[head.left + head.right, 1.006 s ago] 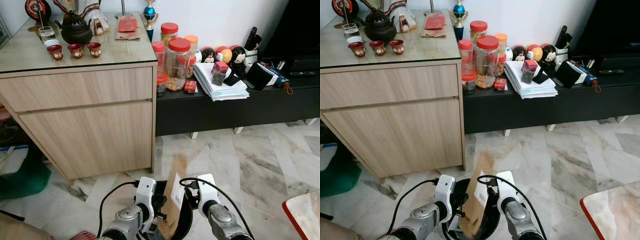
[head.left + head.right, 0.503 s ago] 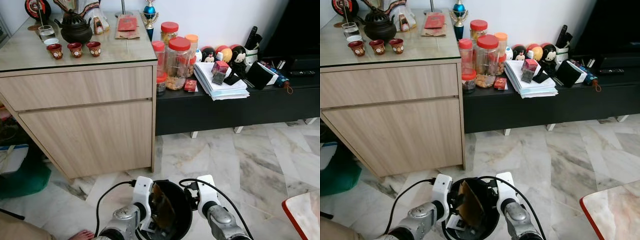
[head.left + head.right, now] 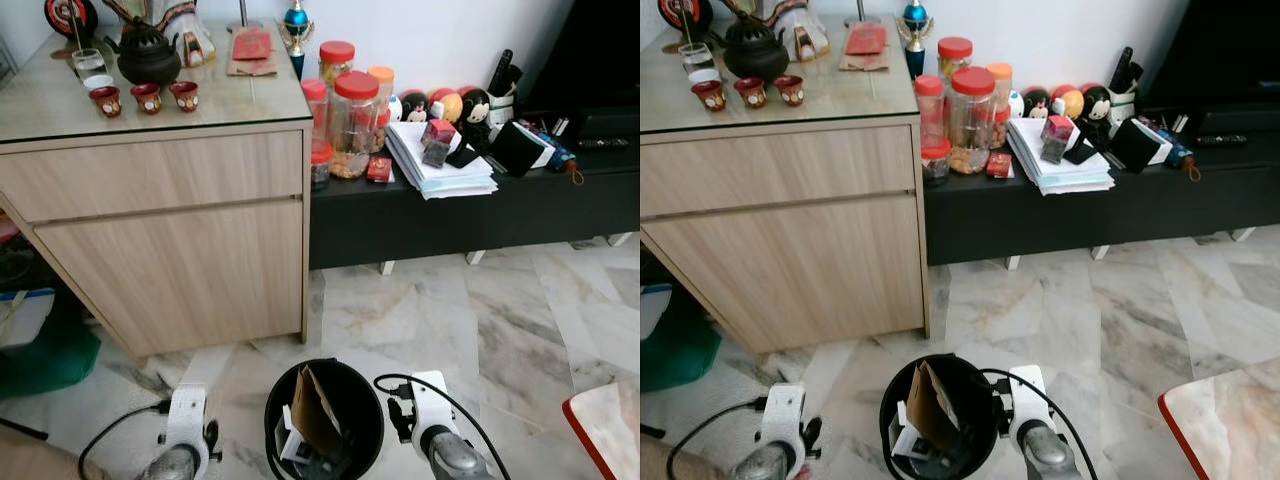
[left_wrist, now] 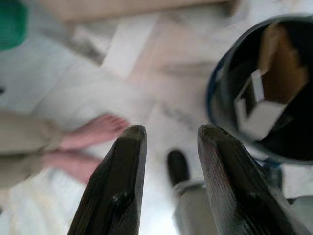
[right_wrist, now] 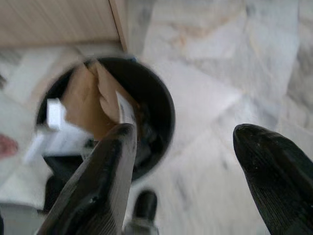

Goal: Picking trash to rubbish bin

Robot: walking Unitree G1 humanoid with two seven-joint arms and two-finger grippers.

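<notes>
One bin (image 3: 372, 420), three red cups (image 3: 144, 97)

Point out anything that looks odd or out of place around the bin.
The brown cardboard piece stands tilted in the black rubbish bin, its top corner poking up to about the rim, over white packaging. A person's bare feet are on the floor close to the left end effector. Nothing looks spilled on the marble floor.

The marble floor (image 3: 520, 330) carries a black rubbish bin (image 3: 324, 420) holding brown cardboard (image 3: 316, 412) and white scraps. Beside it stand a wooden cabinet (image 3: 170, 230) and a low black TV bench (image 3: 470, 215). A green bag (image 3: 45, 355) lies by the cabinet.
</notes>
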